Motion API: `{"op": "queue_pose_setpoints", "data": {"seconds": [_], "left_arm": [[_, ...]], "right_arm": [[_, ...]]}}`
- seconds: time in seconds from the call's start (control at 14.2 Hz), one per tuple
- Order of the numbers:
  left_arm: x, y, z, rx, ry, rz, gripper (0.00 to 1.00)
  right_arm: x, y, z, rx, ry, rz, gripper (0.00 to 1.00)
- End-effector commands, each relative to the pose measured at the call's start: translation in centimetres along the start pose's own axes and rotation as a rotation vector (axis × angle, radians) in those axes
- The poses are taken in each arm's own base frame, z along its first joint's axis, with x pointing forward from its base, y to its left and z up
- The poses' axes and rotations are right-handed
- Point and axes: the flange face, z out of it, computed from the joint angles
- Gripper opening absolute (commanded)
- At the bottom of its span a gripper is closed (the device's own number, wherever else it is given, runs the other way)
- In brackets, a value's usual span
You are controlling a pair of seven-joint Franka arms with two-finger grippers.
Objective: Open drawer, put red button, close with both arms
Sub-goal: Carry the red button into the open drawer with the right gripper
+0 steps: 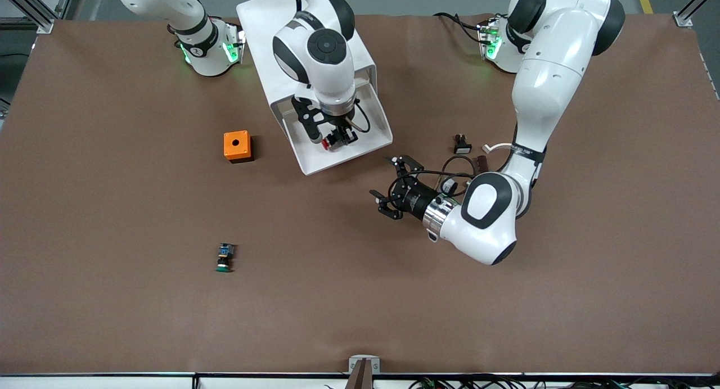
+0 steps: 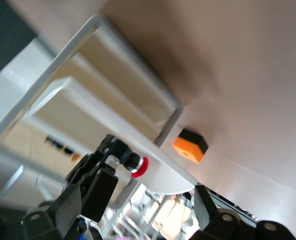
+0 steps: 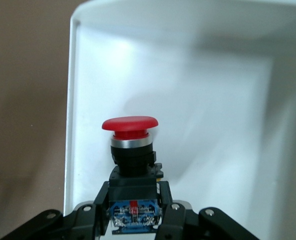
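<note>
At upper centre, the right gripper (image 1: 336,140) clamps the red button (image 3: 130,131) over the open drawer (image 1: 368,144), probably to drop it in; the left gripper (image 1: 392,188) waits spread, ready to help close.

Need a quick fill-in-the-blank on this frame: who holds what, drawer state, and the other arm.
1. The right gripper is shut on the ______ button.
2. That button hangs over the top drawer, which is pulled ______.
3. The left gripper waits above the table with its fingers ______ and nothing between them.
4. The orange box sits on the table, ______ to the front camera than the green-capped button.

Missing words: red; open; open; farther
</note>
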Motion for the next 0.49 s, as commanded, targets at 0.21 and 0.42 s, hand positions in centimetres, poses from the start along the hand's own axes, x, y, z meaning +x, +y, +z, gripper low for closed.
{"op": "queue_pose_setpoints", "data": {"seconds": [0.21,0.42], "left_arm": [[-4.8,-1.6,-2.7,-0.190,0.311,0.420,0.99],[-6.6,-2.5,-3.8,-0.213,0.500,0.628,0.99]], "right_arm": [[-2.1,-2.0,0.7,0.023,0.017,0.064,0.00],[-2.3,-2.0,0.9,0.019,0.015,0.085,0.00]]}}
